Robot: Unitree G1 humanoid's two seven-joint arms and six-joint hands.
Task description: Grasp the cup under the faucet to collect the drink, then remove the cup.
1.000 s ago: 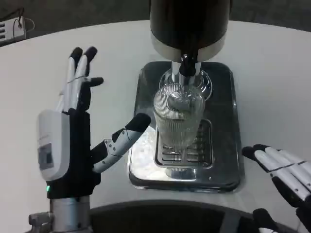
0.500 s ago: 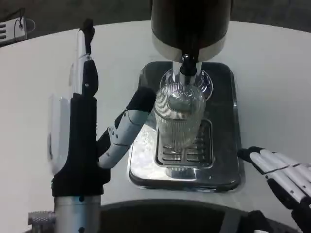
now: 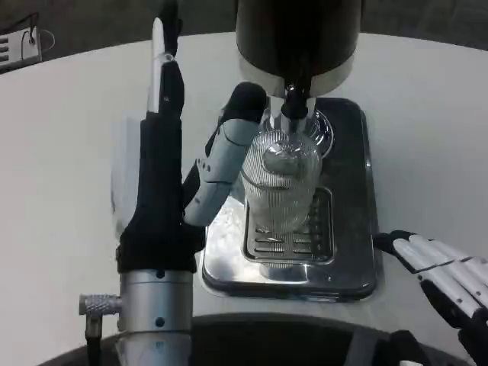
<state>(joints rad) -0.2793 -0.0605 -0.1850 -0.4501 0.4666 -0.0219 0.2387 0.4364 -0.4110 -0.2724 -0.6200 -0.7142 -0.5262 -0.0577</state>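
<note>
A ribbed clear glass cup (image 3: pixel 280 187) stands upright on the grate of the steel drip tray (image 3: pixel 352 191), right under the black faucet (image 3: pixel 294 107) of the dark drink dispenser (image 3: pixel 297 38). My left hand (image 3: pixel 164 175) is turned edge-on just left of the cup. Its fingers point straight up and away from the cup, while its thumb (image 3: pixel 229 145) is held well above the cup, not touching it. It holds nothing. My right hand (image 3: pixel 446 278) hovers well above the table at the right of the tray with fingers stretched out and apart, empty.
The tray sits on a round white table (image 3: pixel 69 152). A small pale device (image 3: pixel 19 42) lies at the far left corner. The table's dark near edge (image 3: pixel 267 339) runs along the bottom, close to both forearms.
My left hand has rotated edge-on and moved right and forward, bringing its thumb higher, well above the cup. The right hand has barely moved.
</note>
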